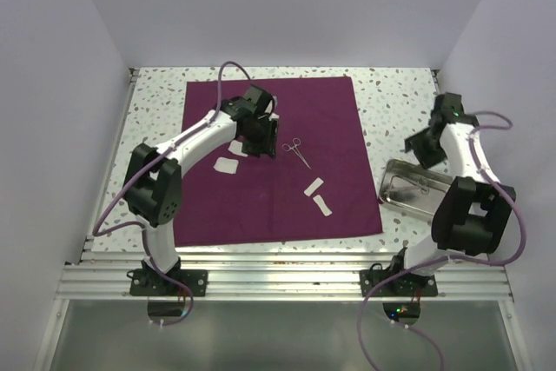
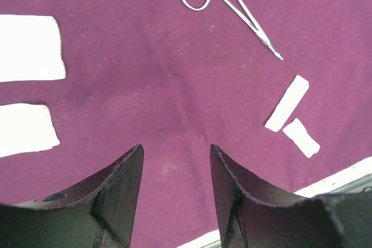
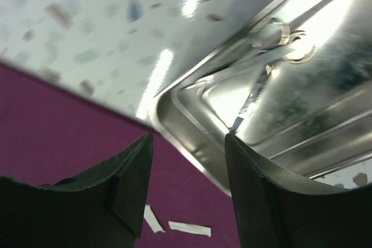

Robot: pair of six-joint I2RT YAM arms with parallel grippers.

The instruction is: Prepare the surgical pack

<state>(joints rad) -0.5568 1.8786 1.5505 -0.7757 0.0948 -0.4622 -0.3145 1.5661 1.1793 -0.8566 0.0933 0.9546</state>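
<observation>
The plum-purple cloth (image 1: 261,206) lies flat in the middle of the table. On it lie silvery forceps (image 1: 296,150) and several white gauze pads, some to the left (image 1: 228,165) and two near the middle (image 1: 318,195). My left gripper (image 1: 261,136) hovers open and empty over the cloth (image 2: 174,74); the forceps (image 2: 229,4) lie ahead of it and gauze pads to its left (image 2: 29,47) and right (image 2: 286,103). The steel tray (image 1: 387,182) stands right of the cloth and holds another instrument (image 3: 279,45). My right gripper (image 3: 189,143) is open and empty above the tray's (image 3: 180,120) left corner.
The speckled tabletop (image 1: 395,102) surrounds the cloth. White walls close in the back and both sides. A metal rail (image 1: 278,280) runs along the near edge by the arm bases. Two gauze pads (image 3: 186,228) show on the cloth in the right wrist view.
</observation>
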